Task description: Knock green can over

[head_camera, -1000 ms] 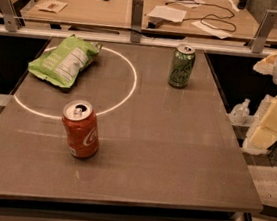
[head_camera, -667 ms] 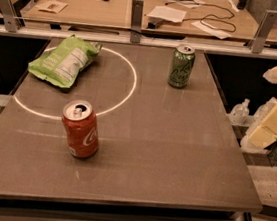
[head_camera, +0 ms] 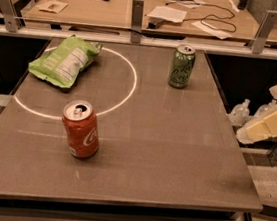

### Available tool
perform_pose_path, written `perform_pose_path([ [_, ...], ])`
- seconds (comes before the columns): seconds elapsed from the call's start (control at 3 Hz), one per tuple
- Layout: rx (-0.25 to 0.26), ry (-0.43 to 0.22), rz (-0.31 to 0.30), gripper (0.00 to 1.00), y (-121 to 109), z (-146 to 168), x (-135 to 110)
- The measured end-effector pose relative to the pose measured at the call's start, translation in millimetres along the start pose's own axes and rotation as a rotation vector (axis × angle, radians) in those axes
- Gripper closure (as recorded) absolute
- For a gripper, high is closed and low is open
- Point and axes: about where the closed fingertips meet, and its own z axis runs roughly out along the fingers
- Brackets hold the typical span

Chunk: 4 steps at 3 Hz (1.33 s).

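Note:
The green can (head_camera: 182, 66) stands upright at the far right of the grey table (head_camera: 173, 157), with pale script lettering and a silver top. My gripper (head_camera: 273, 118) shows as cream-coloured parts at the right edge of the view. It is off the table's right side, nearer and to the right of the can, well apart from it and holding nothing that I can see.
A red-orange soda can (head_camera: 81, 129) stands upright at the front left. A light green chip bag (head_camera: 64, 62) lies at the far left on a white circle line (head_camera: 131, 86). A desk with papers and cables (head_camera: 190, 15) is behind a rail.
The upper part of my gripper has dropped lower and slid slightly toward the right edge of the view. The cans and bag have not moved.

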Motion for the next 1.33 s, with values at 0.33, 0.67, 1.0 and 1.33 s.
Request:
perform_pose_path([
  [0.33, -0.047, -0.152, -0.002, 0.00, -22, 16, 0],
  [0.67, -0.101, -0.265, -0.060, 0.00, -57, 48, 8],
  [1.0, -0.101, -0.263, -0.057, 0.00, -58, 49, 10],
  [1.33, -0.111, -0.282, -0.078, 0.00, -59, 51, 4],
])
